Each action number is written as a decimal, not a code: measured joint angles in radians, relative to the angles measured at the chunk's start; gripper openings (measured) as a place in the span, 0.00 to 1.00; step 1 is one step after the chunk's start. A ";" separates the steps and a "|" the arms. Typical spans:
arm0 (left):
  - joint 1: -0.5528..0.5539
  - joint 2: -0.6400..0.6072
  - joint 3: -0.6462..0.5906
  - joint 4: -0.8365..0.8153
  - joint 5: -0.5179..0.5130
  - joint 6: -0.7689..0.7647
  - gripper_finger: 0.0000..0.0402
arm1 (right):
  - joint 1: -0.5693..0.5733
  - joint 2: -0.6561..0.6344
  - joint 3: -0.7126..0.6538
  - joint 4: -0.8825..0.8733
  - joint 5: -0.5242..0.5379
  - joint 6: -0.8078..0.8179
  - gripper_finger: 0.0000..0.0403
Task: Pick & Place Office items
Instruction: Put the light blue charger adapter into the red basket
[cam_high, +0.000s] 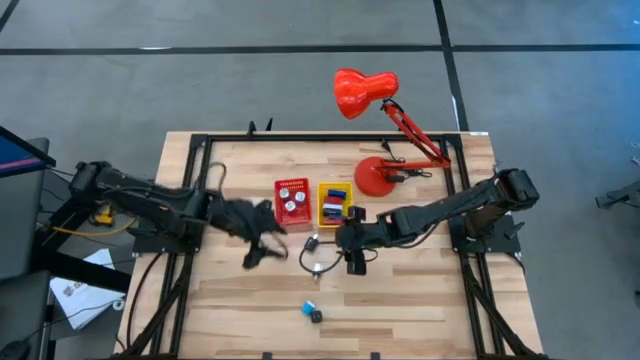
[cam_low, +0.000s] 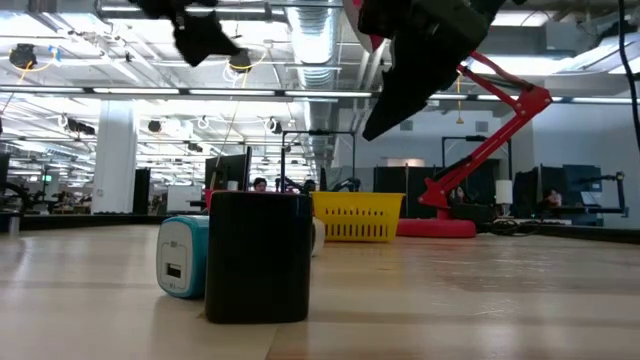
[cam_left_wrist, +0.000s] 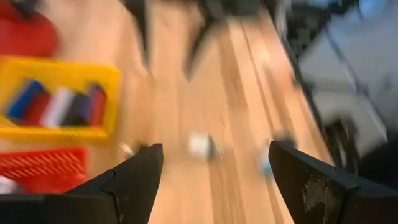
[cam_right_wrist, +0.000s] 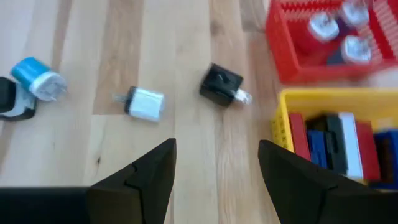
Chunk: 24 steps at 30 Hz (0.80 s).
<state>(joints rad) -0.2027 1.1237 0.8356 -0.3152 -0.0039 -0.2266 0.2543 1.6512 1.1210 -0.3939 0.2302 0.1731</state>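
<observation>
Above the middle of the wooden table (cam_high: 420, 300), the right gripper (cam_high: 354, 262) is hanging with its two dark fingers (cam_right_wrist: 137, 180) spread wide and holding nothing, the bare planks showing in the gap between them. Just beyond those fingers, a white charger plug (cam_right_wrist: 144, 103) and a black charger plug (cam_right_wrist: 221, 84) are lying loose on the boards, near each other but not touching. A little farther off, a light blue charger (cam_right_wrist: 36, 78) is sitting right beside a black cube charger (cam_right_wrist: 12, 99) toward the table's near edge; from table height the black cube is standing in front of the blue one and partly covering it.

Alongside the right gripper, the yellow bin (cam_high: 334, 203) is holding a row of red, blue, black and white pieces standing side by side, and the red bin (cam_high: 291, 199) just beside it is carrying three white round-faced plugs (cam_right_wrist: 323, 26).

Across from it, the left gripper (cam_high: 263, 248) is hovering over the boards near the red bin, its fingers (cam_left_wrist: 134, 180) also parted wide with nothing between them.

At the far side of the table, the red desk lamp (cam_high: 385, 130) is standing on its round base, its head reaching out past the table's edge.
</observation>
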 joint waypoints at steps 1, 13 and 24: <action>-0.028 0.013 0.000 -0.032 0.000 0.006 0.72 | 0.006 0.000 0.000 0.013 -0.003 -0.020 0.55; -0.281 0.266 0.000 0.032 -0.108 -0.295 0.72 | 0.020 0.006 0.001 0.099 -0.020 -0.010 0.55; -0.423 0.487 0.000 0.298 -0.448 -0.233 0.72 | -0.002 0.006 0.001 0.067 -0.021 0.092 0.55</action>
<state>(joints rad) -0.6255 1.6105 0.8356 -0.0169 -0.4519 -0.4599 0.2527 1.6573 1.1217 -0.3267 0.2089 0.2654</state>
